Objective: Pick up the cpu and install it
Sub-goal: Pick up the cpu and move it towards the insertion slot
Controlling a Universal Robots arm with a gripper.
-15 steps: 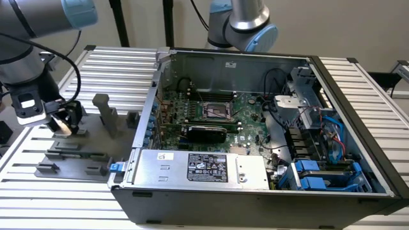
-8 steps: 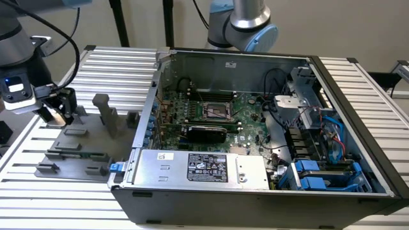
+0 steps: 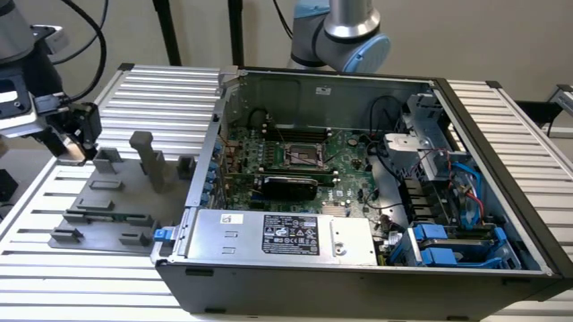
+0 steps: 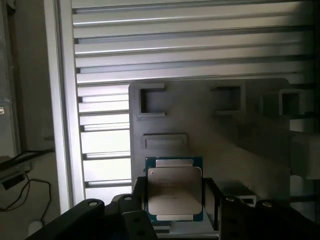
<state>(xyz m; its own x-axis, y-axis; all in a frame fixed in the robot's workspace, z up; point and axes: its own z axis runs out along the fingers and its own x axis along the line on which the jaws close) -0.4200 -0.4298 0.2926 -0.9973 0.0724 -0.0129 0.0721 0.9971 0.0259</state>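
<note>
Silver-grey on top with a blue-green rim, the cpu [image 4: 174, 187] sits square between the two black fingers [image 4: 137, 197] of the gripper [image 4: 174, 202], which is clamped on its opposite edges. In the exterior view the gripper [image 3: 76, 142] hangs at the far left, over the back left corner of a grey fixture tray [image 3: 117, 201], with the cpu [image 3: 74, 153] showing as a small pale piece at its tip. The chip appears to be held clear of the tray rather than resting on it. The wrist view shows the tray [image 4: 225, 140] past the chip, with several rectangular pockets and raised blocks.

The tray lies on a ribbed aluminium counter [image 3: 170, 87]. Just beside it, toward the exterior view's right, lies an open computer case [image 3: 501, 134]. Inside it is a green motherboard [image 3: 345, 151] with a square socket [image 3: 302, 157] near its middle, well apart from the held cpu. A silver power supply [image 3: 286, 235] with a black label fills the near side of the case, and blue drive carriers [image 3: 447, 245] sit in the near right corner. A joint of the robot arm [image 3: 345, 33] shows behind the case.
</note>
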